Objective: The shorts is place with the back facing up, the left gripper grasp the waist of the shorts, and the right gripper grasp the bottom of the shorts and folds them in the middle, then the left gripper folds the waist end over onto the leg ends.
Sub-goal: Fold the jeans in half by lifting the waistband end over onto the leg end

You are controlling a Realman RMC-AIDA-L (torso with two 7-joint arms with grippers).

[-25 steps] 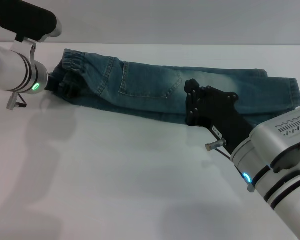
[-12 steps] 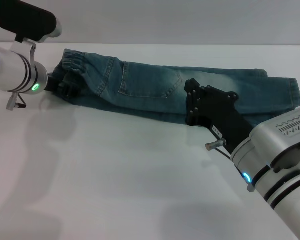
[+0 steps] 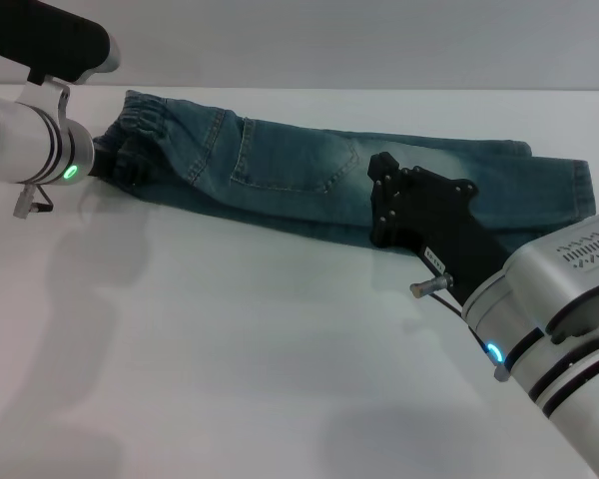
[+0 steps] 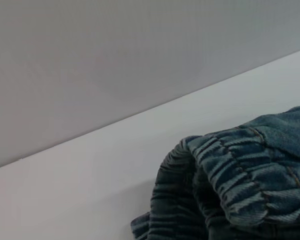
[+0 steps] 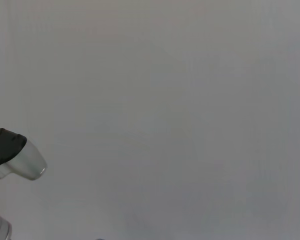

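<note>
Where the white table (image 3: 230, 349) meets its far left corner, the black pronged left gripper (image 3: 115, 165) is closing on the ruffled elastic waist (image 4: 230, 175) of the faded blue denim shorts (image 3: 309, 175), folded lengthwise and stretched rightward; the black blocky right gripper (image 3: 384, 215) sits at their near edge, whether parted or closed I cannot tell.

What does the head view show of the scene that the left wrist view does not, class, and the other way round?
Only the head view shows the whole shorts lying along the table, a back pocket, the left gripper at the waist, and the right gripper over the shorts' near edge around mid-length. Only the left wrist view shows the waist's gathered ruffles up close, bunched and lifted into folds. Both show the blue denim waistband, the white table and the grey wall behind.
</note>
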